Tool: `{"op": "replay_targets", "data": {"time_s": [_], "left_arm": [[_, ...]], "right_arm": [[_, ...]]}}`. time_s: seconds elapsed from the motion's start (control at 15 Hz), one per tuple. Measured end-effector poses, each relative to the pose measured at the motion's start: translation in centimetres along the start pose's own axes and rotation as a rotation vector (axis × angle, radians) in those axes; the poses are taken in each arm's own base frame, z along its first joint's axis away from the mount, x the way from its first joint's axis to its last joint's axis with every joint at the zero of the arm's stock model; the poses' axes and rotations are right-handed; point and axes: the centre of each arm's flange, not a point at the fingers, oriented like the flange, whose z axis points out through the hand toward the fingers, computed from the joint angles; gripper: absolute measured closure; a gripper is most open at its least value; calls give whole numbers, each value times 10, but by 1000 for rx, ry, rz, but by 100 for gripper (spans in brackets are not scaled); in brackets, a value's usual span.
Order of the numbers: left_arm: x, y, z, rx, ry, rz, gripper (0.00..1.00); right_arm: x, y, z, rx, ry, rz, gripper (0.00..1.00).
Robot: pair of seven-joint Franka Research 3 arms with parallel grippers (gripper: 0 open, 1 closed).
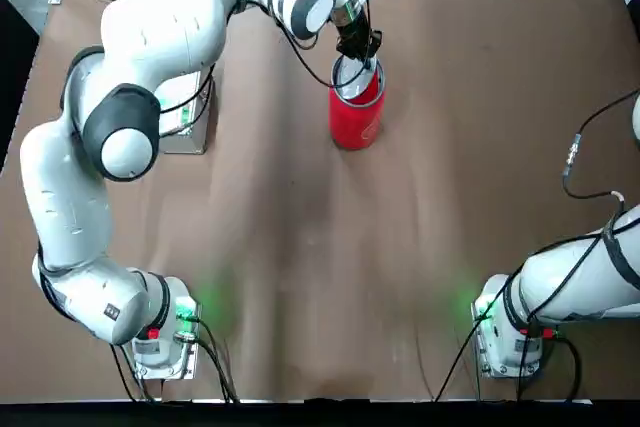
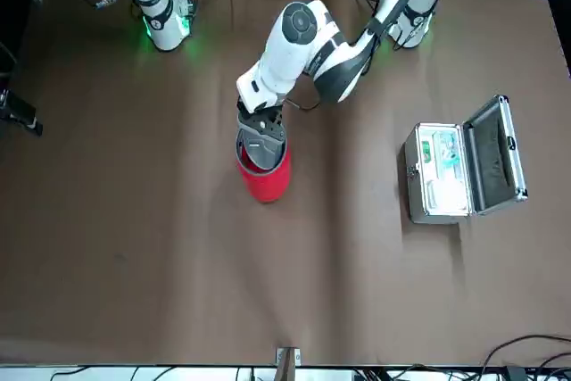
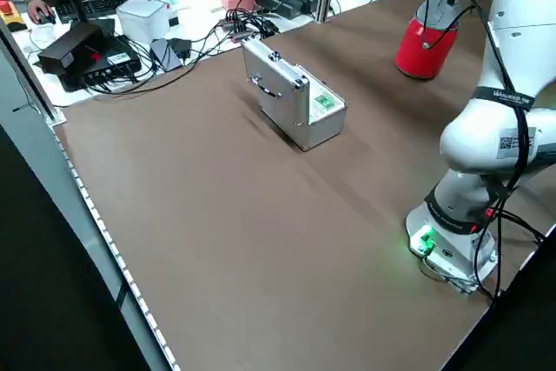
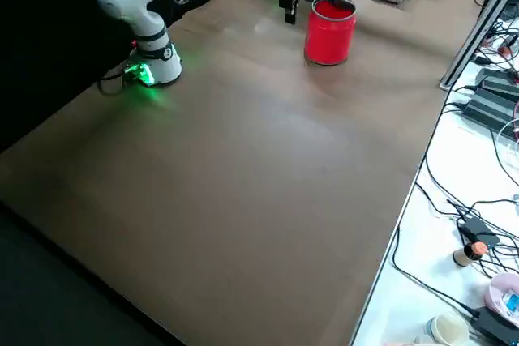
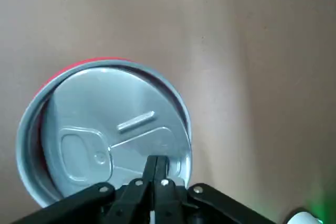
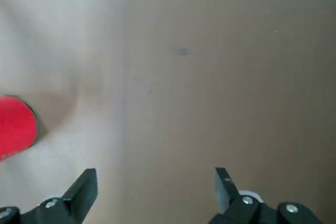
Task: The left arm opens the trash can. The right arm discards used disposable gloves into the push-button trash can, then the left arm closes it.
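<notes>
Brown table [image 1: 300, 277] w/ red trash can [image 1: 357, 117] mid-far side, lid [image 5: 107, 129] partly open. Your left gripper [image 5: 156, 167] sits fingers pinched together on lid edge. Right gripper [image 6: 156, 182] spread wide, empty; gloves not seen. Risk, my guess: off-centre push tips can.

I see both arms as glossy white shells with grey round joint caps. Left arm [image 1: 150, 37] has black cabling and a QR label near the base. Green LEDs and red buttons on both bases. Right arm [image 1: 585, 272] likewise cabled.
</notes>
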Motion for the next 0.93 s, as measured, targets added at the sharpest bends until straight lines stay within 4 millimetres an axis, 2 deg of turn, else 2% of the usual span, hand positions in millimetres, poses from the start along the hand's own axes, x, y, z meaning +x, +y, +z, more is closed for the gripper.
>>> {"op": "replay_targets", "data": {"time_s": [0.93], "left_arm": [[-10,8,42,32,29,17,99]], "right_arm": [[0,0,0,0,1,0,1]]}}
